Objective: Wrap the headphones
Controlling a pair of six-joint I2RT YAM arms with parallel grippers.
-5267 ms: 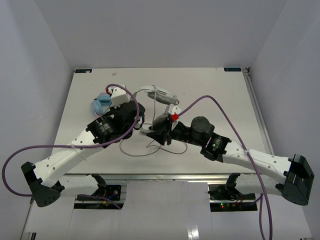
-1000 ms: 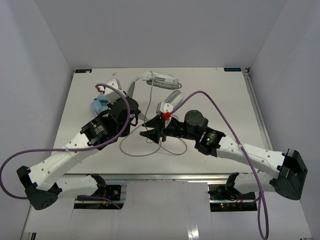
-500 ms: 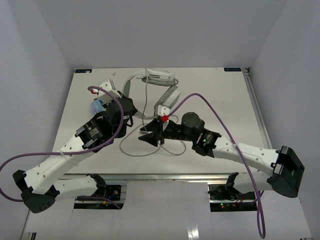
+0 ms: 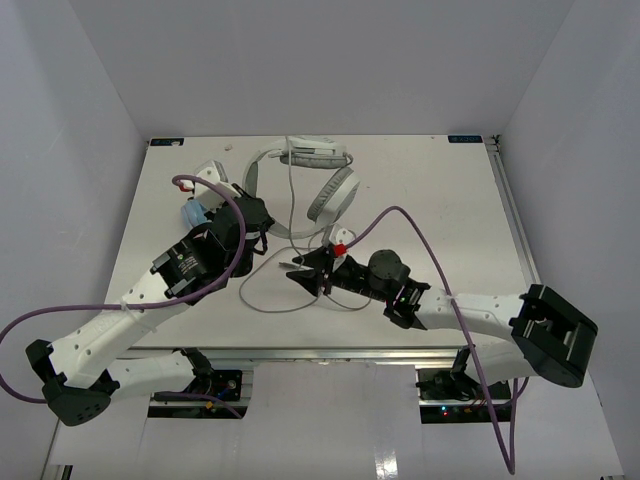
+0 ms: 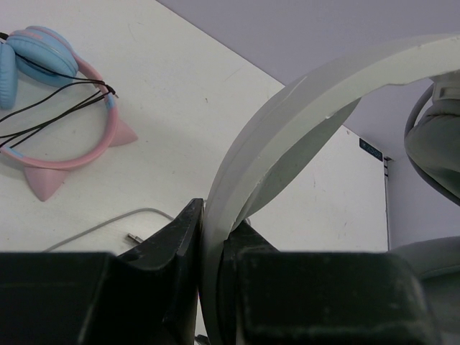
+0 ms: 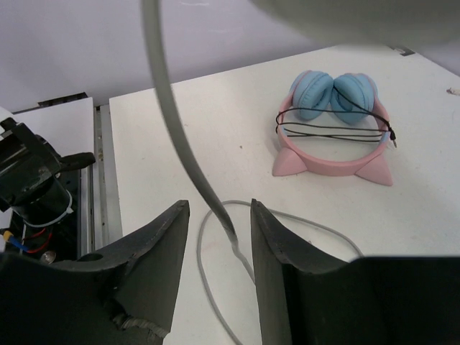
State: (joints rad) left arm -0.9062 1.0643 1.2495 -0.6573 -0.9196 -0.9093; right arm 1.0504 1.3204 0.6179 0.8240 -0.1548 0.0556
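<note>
the white-and-grey over-ear headphones (image 4: pixel 305 170) are held up in the air over the far middle of the flat white table (image 4: pixel 440 200). the left gripper (image 5: pixel 213 230) is clamped tight on the pale grey arched headband (image 5: pixel 302 108), with one black finger (image 5: pixel 176 241) pressed on each side of the band near its middle. the padded oval ear cups (image 4: pixel 335 192) lie to the right of that grip. the long thin grey cable (image 4: pixel 290 200) runs from the headset toward the near edge and lies in loose loops on the table. the right gripper (image 6: pixel 215 215) is high over those loops with its jaws apart. in the right wrist view the cable passes down through the gap between its two black fingers (image 6: pixel 154 248), and neither finger visibly presses on it. a small blue-and-pink cat-ear headset wound with thin dark cord (image 4: pixel 195 212) lies on the table just left of the left gripper, apart from the headphones.
</note>
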